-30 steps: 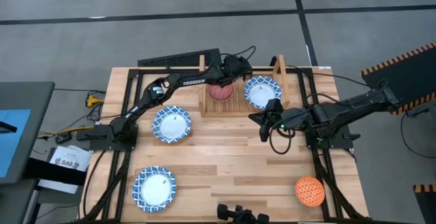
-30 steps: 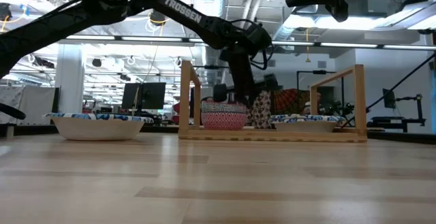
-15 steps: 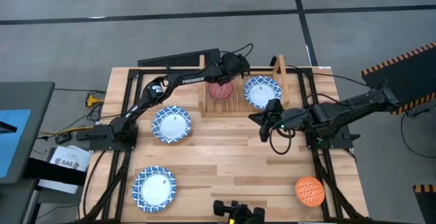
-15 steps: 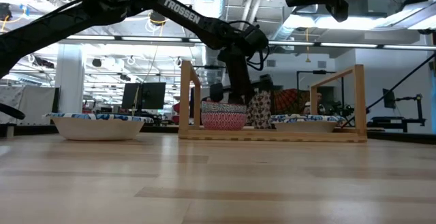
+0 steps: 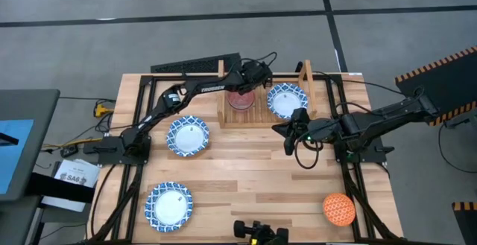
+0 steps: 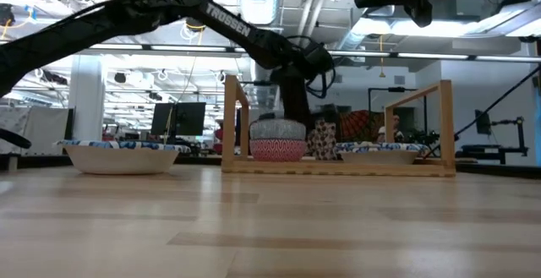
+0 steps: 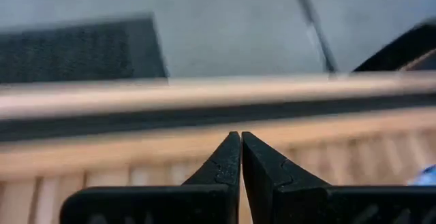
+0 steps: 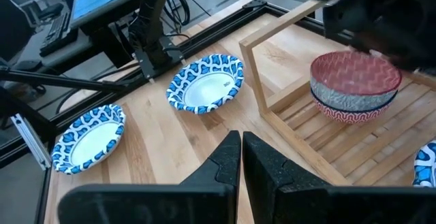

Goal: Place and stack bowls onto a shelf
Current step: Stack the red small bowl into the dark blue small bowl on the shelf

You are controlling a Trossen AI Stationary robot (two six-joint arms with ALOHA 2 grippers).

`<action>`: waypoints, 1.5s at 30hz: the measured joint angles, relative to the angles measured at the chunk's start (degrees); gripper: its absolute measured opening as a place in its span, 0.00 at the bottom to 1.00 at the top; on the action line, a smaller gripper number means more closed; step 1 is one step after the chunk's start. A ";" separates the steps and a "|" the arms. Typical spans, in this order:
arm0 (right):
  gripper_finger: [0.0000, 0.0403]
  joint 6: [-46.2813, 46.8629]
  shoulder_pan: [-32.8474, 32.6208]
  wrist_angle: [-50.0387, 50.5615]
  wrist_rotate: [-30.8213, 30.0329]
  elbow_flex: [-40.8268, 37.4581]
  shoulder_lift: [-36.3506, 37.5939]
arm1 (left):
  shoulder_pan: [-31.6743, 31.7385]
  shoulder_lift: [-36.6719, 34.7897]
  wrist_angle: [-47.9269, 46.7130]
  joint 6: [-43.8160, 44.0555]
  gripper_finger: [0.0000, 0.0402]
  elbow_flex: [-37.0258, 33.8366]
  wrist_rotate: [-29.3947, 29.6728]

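The wooden shelf (image 5: 257, 121) stands at the table's far middle. In its left part sits the red bowl (image 8: 340, 112) with the small blue-grey bowl (image 8: 354, 81) nested in it, and in its right part a white, blue-rimmed bowl (image 5: 287, 100). Two more white bowls (image 5: 188, 135) (image 5: 169, 205) rest on the table's left half. The orange bowl (image 5: 338, 208) lies near the right near corner. My left gripper (image 7: 240, 141) is shut, above the shelf's far rail, just behind the stacked bowls. My right gripper (image 8: 242, 139) is shut and hovers in front of the shelf's right part (image 5: 286, 136).
Black metal frames (image 5: 350, 178) run along both sides of the table under the arms. A black mat (image 5: 195, 62) lies at the far edge and a camera mount (image 5: 257, 232) at the near edge. The shelf's upright side boards (image 6: 230, 117) flank the bowls.
My left gripper has sunk a little and drawn back toward the table's far edge, off the stacked bowls. The small bowl stays nested in the red bowl, and its top now shows clear of the gripper in the low view.
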State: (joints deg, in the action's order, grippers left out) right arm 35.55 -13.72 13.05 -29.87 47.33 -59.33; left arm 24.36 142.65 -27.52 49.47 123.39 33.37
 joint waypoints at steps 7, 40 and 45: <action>0.11 0.00 0.00 0.25 0.00 0.00 -0.02 | -0.63 0.52 3.78 0.29 0.00 0.07 0.00; 0.10 -9.03 0.96 1.08 -0.39 0.92 7.75 | -10.00 -51.03 37.45 -36.49 0.00 -42.17 -26.05; 0.10 -7.44 1.90 -4.20 -0.80 0.96 3.17 | -13.88 -72.24 61.33 -35.31 0.00 -71.71 -31.98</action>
State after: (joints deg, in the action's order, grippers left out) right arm 28.11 -11.82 8.85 -30.66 48.29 -56.17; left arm 10.48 70.42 33.81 14.16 51.69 1.39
